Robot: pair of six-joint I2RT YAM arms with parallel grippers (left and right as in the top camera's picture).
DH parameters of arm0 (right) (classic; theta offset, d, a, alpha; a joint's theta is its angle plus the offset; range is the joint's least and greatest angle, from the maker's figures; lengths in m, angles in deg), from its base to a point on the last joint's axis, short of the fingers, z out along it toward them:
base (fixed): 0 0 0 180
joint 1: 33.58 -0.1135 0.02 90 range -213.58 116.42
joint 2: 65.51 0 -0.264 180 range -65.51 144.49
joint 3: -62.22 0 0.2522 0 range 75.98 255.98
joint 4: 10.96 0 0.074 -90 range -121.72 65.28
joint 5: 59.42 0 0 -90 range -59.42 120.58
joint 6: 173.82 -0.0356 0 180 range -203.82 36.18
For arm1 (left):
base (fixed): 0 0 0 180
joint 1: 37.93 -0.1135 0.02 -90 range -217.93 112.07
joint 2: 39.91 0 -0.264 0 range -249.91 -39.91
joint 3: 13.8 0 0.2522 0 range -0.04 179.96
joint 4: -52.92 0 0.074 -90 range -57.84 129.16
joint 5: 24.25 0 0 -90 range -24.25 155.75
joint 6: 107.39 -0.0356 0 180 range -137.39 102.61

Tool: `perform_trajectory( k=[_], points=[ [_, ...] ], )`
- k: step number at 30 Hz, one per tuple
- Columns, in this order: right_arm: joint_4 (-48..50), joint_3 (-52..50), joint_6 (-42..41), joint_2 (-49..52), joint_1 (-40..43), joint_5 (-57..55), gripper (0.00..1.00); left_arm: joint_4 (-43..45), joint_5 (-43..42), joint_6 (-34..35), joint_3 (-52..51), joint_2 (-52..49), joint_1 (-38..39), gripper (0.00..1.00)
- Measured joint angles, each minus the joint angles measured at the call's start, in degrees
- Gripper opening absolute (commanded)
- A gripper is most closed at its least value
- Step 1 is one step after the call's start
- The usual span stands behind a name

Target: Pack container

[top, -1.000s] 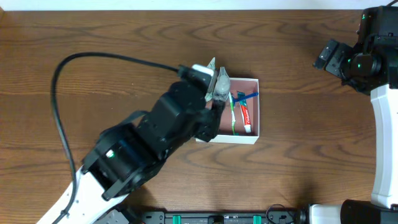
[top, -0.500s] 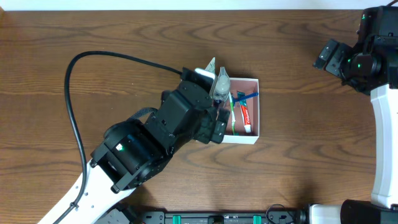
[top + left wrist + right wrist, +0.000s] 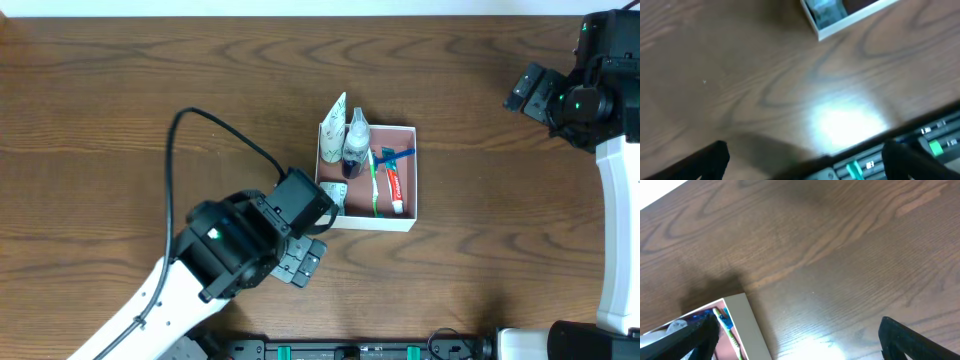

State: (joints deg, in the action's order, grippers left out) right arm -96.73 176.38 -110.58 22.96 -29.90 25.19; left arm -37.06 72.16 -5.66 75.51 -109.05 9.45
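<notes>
The container (image 3: 385,222), a white-walled box with a pinkish floor, sits mid-table. Inside it are a clear bottle with dark liquid (image 3: 354,148), a green toothbrush (image 3: 376,188), a red-and-white toothpaste tube (image 3: 396,190) and a white packet (image 3: 333,118) leaning on the left wall. My left gripper (image 3: 303,262) hangs open and empty over bare table, just front-left of the box; its wrist view catches only the container's corner (image 3: 840,22). My right gripper (image 3: 527,88) is open at the far right. Its wrist view shows the container's wall (image 3: 751,327) and the toothbrush (image 3: 731,332).
A black cable (image 3: 215,128) loops from the left arm over the table's left half. A dark equipment rail with green clips (image 3: 900,155) runs along the table's front edge, close below the left gripper. A pale strip borders the far edge.
My left gripper opened and drew back toward the front-left of the box. The right arm has not moved.
</notes>
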Motion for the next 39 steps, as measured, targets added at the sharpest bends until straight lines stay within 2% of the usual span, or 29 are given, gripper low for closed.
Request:
perform_trajectory(
  k=[4, 9, 15, 22, 31, 39],
  points=[
    [0.0, 0.0, 0.0, 0.0, 0.0, 0.0, 0.99, 15.6, 0.0, 0.0, -12.8, 8.3, -4.2, 0.98],
    [-0.1, 0.0, 0.0, 0.0, 0.0, 0.0, 0.99, 40.5, -0.5, 0.0, -32.2, 22.7, -16.7, 0.98],
    [-0.1, 0.0, 0.0, 0.0, 0.0, 0.0, 0.99, 58.7, -4.8, 0.0, -49.0, 37.3, -32.1, 0.98],
    [0.0, 0.0, 0.0, 0.0, 0.0, 0.0, 0.99, 68.9, -7.7, 0.0, -60.5, 48.9, -42.3, 0.98],
    [0.0, 0.0, 0.0, 0.0, 0.0, 0.0, 0.99, 80.8, -8.2, 0.0, -72.4, 58.9, -45.4, 0.98],
    [0.0, 0.0, 0.0, 0.0, 0.0, 0.0, 0.99, 80.6, -8.2, -2.4, -75.2, 62.4, -46.3, 0.98]
  ],
)
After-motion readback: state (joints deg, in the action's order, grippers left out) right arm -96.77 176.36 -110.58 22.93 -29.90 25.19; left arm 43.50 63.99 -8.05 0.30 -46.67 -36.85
